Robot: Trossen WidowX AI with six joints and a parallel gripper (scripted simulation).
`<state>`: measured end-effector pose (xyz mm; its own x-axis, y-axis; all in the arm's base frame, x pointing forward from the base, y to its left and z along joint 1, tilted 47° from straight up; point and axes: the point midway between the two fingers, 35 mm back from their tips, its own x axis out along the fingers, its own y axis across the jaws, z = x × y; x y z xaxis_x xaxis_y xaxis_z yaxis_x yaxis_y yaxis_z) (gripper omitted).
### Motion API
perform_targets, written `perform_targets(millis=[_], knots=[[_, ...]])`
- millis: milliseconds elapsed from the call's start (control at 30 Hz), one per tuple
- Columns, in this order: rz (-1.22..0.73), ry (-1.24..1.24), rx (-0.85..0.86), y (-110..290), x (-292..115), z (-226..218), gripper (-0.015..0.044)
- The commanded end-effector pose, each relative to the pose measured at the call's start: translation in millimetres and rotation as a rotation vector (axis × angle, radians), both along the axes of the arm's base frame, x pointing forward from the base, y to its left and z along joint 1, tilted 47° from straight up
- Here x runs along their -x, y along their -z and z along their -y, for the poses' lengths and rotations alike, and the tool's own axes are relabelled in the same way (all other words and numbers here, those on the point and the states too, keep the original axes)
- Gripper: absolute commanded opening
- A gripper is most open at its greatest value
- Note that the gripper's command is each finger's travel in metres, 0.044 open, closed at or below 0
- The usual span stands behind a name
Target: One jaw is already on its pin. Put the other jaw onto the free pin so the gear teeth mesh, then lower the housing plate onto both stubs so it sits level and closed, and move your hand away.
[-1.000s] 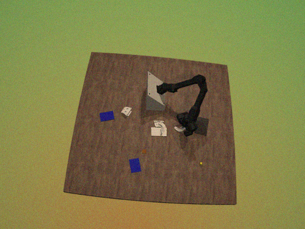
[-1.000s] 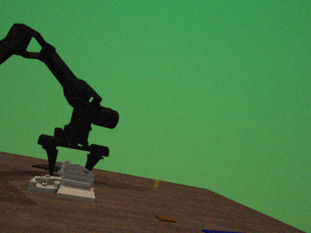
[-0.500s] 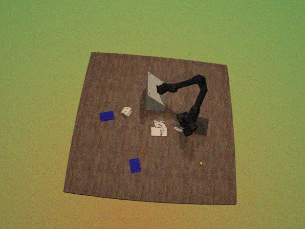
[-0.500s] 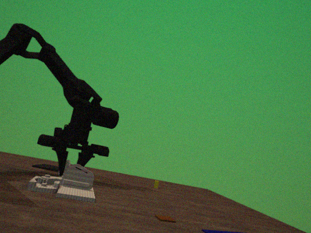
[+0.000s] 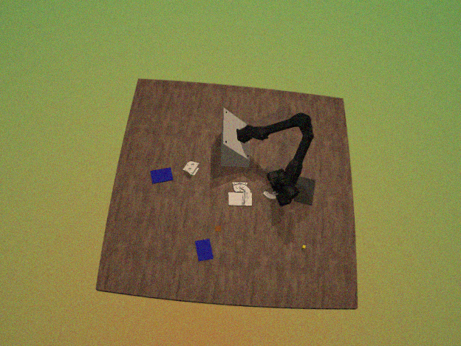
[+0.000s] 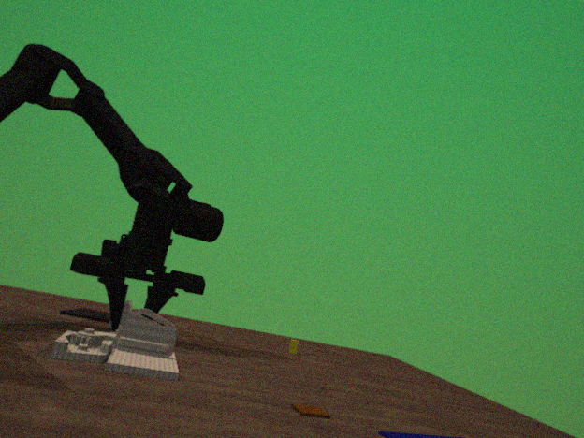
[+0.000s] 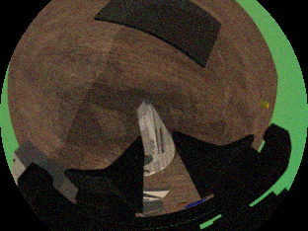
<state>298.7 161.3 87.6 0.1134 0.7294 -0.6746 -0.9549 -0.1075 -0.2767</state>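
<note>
Brown wood-grain top [image 5: 167, 231] [image 6: 245, 382] [image 7: 54, 74] under green haze — gripper [image 5: 280, 199] [image 6: 132, 320] [image 7: 158, 135] clamped on loose curved pale jaw [image 5: 269, 194] [image 7: 157, 143], just beside blocky pale base [image 5: 235, 199] [image 6: 141, 365]. Risk now: off-centre pinch could twist smooth, tapering jaw; tilted hole might miss pin — teeth could clash. Two-holed housing plate [image 5: 191, 167] waits well apart.

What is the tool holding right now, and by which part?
The tool holds the loose white jaw, apparently across its middle; the exact contact spots can't be told.
</note>
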Motion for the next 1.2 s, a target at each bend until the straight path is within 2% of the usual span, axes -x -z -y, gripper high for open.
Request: perform_targets(millis=[0,733,1167], knots=[[0.002,0.0,0.002,-5,0,6,0.0134],[-0.001,0.004,0.006,-50,8,56,0.0134],[-0.014,0.016,0.004,-50,8,58,0.0134]])
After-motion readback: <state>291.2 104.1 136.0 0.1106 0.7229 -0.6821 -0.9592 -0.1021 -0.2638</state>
